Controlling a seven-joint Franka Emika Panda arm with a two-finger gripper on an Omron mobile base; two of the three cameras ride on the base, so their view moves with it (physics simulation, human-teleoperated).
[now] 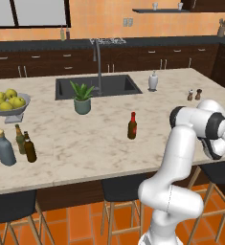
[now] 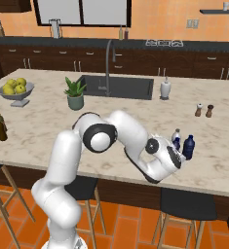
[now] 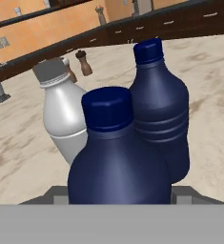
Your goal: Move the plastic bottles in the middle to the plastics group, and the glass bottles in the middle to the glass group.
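The pincer is clamped on the squat navy-blue bottle, a fingertip at each flank; it stands upright at the near right part of the marble tabletop, close to the front edge (the stools sit just below that edge). Just behind it, near enough that I cannot tell whether they touch, stand the taller dark blue bottle and, to its left, the pale clear bottle; those two are side by side, with little room between them. In the right base view the pincer sits low at the tabletop's front edge, right before the same dark blue bottle and pale clear bottle.

Beyond them bare marble runs to the salt and pepper shakers. Mid-tabletop the red-capped brown bottle stands alone, with open marble all round it. Far left, near the front edge, the plain brown bottle stands just beside the olive-green bottle and the grey-blue corked bottle. Farther back are the potted plant, the fruit bowl and the sink.
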